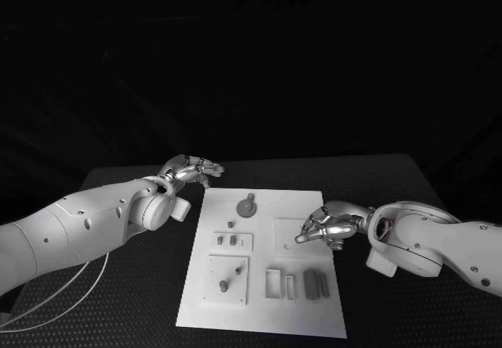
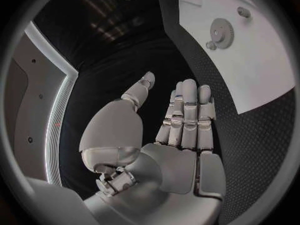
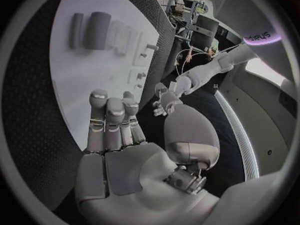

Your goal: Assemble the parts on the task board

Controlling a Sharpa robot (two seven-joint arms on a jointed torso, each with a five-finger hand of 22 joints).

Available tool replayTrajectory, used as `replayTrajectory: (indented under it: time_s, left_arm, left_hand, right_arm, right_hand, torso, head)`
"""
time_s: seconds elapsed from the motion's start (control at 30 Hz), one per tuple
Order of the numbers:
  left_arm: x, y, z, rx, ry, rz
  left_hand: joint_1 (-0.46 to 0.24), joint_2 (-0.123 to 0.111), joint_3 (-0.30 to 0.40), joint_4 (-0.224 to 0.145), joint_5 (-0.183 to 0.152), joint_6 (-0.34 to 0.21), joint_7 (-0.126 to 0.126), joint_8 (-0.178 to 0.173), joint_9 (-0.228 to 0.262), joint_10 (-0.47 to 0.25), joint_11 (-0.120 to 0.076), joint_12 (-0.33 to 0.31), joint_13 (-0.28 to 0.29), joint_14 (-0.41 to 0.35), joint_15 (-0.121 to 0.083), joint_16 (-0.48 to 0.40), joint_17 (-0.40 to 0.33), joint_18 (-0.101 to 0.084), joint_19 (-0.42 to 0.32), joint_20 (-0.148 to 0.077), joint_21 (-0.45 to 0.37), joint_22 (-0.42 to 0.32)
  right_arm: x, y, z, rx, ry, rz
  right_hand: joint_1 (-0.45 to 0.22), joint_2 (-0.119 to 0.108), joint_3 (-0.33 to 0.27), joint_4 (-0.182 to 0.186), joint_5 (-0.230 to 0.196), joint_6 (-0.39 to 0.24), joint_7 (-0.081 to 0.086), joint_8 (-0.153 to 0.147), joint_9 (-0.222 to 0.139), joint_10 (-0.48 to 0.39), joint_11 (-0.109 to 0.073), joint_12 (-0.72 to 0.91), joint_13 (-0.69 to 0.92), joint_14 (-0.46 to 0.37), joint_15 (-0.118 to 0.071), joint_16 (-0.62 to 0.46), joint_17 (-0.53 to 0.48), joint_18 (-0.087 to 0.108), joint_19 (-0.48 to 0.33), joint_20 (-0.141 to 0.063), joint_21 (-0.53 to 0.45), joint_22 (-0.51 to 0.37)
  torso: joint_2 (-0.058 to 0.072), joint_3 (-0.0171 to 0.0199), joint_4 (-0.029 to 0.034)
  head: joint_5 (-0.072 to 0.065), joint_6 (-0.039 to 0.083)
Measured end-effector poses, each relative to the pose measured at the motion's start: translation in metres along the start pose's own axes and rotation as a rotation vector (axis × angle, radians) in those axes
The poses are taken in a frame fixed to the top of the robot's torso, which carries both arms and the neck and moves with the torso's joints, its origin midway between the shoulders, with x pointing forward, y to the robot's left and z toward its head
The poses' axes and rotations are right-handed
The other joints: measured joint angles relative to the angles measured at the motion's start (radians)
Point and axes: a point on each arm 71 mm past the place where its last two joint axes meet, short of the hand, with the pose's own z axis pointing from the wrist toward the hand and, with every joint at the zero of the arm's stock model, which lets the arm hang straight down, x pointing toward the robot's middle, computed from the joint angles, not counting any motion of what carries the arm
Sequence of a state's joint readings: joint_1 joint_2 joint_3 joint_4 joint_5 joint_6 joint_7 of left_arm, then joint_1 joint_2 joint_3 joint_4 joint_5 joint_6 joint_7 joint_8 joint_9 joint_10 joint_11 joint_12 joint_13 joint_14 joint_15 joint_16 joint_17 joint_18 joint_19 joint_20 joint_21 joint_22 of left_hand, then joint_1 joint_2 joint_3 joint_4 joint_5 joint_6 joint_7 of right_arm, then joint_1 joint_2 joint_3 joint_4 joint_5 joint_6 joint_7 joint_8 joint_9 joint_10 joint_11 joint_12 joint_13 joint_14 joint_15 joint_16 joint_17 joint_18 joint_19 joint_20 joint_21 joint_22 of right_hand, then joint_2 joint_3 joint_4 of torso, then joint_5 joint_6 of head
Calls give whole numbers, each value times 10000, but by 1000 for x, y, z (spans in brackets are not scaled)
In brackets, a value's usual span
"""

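The task board (image 1: 267,254) lies in the lower middle of the head view, on the black table (image 1: 397,181). The board's far edge is near the frame centre and its near edge is close to the bottom. Dark table is free on both sides of the board and behind it, up to the table's far edge.

The left hand (image 1: 191,172) hangs at centre left, just beyond the board's far left corner, over bare table. The wrist view shows the left hand's fingers (image 2: 187,115) straight and together, thumb apart, holding nothing.

The right hand (image 1: 326,228) is at centre right, over the board's right edge. Its fingers (image 3: 112,120) are extended side by side, with nothing in the grip.

Parts on the board: a round gear (image 1: 246,208) near the far edge and two blocks (image 1: 316,284) lying flat at the lower right.

The left wrist view shows the gear's teeth (image 2: 220,31), which the head view doesn't resolve. The right wrist view has a lit sign at the upper right.
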State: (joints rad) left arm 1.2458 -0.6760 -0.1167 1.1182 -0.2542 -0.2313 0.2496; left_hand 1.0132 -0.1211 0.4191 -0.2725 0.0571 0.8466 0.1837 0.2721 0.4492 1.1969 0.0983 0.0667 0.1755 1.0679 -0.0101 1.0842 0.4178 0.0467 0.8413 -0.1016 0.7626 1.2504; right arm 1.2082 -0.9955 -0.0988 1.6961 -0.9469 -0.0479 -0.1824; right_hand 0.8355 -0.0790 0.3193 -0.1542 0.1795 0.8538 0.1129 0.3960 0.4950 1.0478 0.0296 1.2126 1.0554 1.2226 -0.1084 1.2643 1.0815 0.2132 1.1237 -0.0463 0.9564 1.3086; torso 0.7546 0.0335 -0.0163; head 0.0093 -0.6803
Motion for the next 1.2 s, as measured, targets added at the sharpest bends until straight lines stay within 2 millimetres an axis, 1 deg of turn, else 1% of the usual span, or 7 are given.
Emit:
replayTrajectory:
  time_s: [0.17,0.2,0.37,0.6,0.67,0.8,1.2]
  left_arm:
    - [1,1,0,-25,22,-14]
    - [2,2,0,-58,44,8]
    - [5,5,0,-144,124,6]
    - [12,8,2,-204,253,-29]
    - [14,10,2,-248,280,-41]
    - [16,13,2,-329,309,-76]
    - [19,13,2,-341,407,-170]
  left_hand:
    - [0,0,0,0,0,0,0,0,0,1,-1,0,1,0,0,0,3,0,0,1,0,-1]
    - [0,0,0,0,0,0,0,0,0,1,-1,0,0,0,0,0,9,0,0,1,0,1]
    - [0,0,0,0,0,0,0,0,0,1,-2,0,1,0,0,0,9,0,0,2,0,8]
    - [0,0,-23,23,0,0,0,0,-9,1,-3,0,1,0,0,0,9,-1,-1,5,0,8]
    - [0,0,-23,23,0,0,0,0,-10,2,-3,0,1,0,0,0,9,0,-14,18,0,7]
    - [-41,40,-22,22,0,0,0,0,-9,2,-3,0,-9,0,0,0,18,0,-14,19,0,7]
    - [-41,40,-48,47,0,0,0,0,-18,2,-5,0,-8,0,0,0,18,0,-14,21,0,16]
  right_arm:
    - [8,-14,-8,942,595,-108]
    - [10,-17,-9,1157,722,-140]
    - [20,-26,-12,1781,1329,-294]
    - [32,-31,-11,2536,1678,-641]
    - [36,-32,-10,2733,1708,-767]
    - [43,-30,-9,2927,1798,-936]
    - [57,-30,-5,3381,2110,-1164]
  right_hand:
    - [94,557,294,-123,1099,77,-77,16,135,110,-113,42,129,43,-63,50,16,-43,88,-58,112,0]
    - [108,570,634,-110,986,89,-90,14,162,109,-117,43,159,45,-66,51,18,-43,117,-41,112,0]
    - [98,-83,2400,308,-332,152,-153,-189,217,142,-157,-45,296,98,-117,57,18,-44,233,10,194,0]
    - [-126,-310,2899,296,-367,163,-163,-303,281,157,-174,-51,391,144,-74,58,29,-29,230,126,304,0]
    - [-147,-589,3228,395,-676,176,-176,-304,308,193,-211,-122,426,193,-26,58,29,-10,281,176,344,0]
    - [-257,-698,3393,522,-866,181,-181,-363,324,211,-228,-124,455,195,-25,58,29,41,291,188,345,0]
    - [-835,-1082,3747,935,-1262,214,-214,-461,382,245,-263,-172,556,211,-9,58,29,94,315,213,386,0]
  torso:
    - [-124,4,-52]
    - [-151,3,-59]
    - [-370,-6,-85]
    - [-675,-28,-111]
    - [-749,-35,-121]
    - [-863,-40,-132]
    - [-954,-66,-150]
  head:
    - [-93,-214]
    - [-95,-253]
    - [-100,-411]
    - [-74,-531]
    - [-59,-567]
    - [-46,-624]
    - [-33,-816]
